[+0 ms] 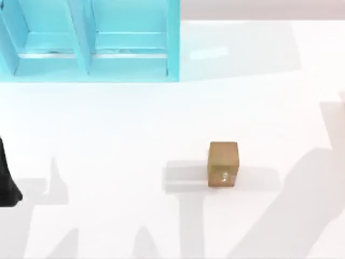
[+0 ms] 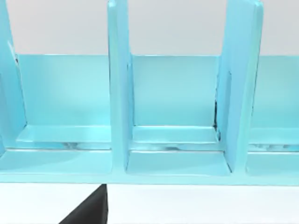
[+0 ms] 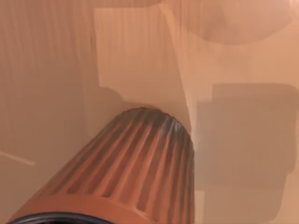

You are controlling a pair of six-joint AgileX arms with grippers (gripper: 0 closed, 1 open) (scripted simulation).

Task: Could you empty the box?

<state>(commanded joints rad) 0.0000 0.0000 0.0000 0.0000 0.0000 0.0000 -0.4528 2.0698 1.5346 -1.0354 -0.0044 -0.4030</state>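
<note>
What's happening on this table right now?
Not much handling yet. A small brown box stands alone on the white table, and a light blue shelf unit sits at the far left. The left arm rests at the left edge. The right wrist view shows a ribbed orange cylinder up close.

On our table (image 1: 108,162), a shelf unit with upright dividers (image 1: 89,40) stands at the far left corner, its open compartments facing the near side. A small box (image 1: 223,164) sits alone right of centre, well apart from the shelf, nearer the front edge. Our left arm (image 1: 6,181) is at the table's left edge.
</note>
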